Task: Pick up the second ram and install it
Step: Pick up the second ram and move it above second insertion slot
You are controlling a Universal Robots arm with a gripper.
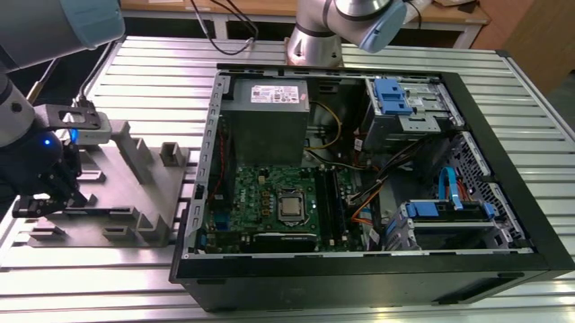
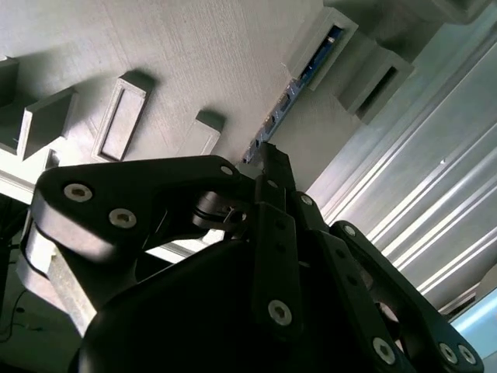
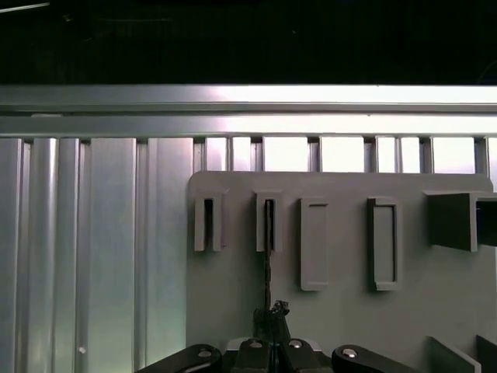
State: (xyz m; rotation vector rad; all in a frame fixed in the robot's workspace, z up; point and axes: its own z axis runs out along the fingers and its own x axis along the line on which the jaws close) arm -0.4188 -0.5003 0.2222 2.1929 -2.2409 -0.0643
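The second ram [image 2: 299, 81] stands on edge in the slotted holders of a grey fixture plate [image 1: 117, 195]. It appears as a thin blue-green strip in the second wrist view and as a dark edge-on line [image 3: 268, 256] in the first wrist view. My gripper [image 1: 52, 202] hangs over the near end of that plate, at the exterior view's left. Its black fingertips [image 2: 268, 159] are drawn together near the end of the ram, which still rests in its holders. The long black memory sockets [image 1: 330, 202] lie on the green motherboard [image 1: 265, 202] inside the open computer case.
The open black case [image 1: 503, 202] takes up the middle and right of the ribbed metal table [image 1: 153, 67]. It holds a grey power supply [image 1: 265, 118], blue drive brackets [image 1: 388, 97] and loose cables. Upright grey blocks [image 1: 134, 151] rise from the fixture plate near my gripper.
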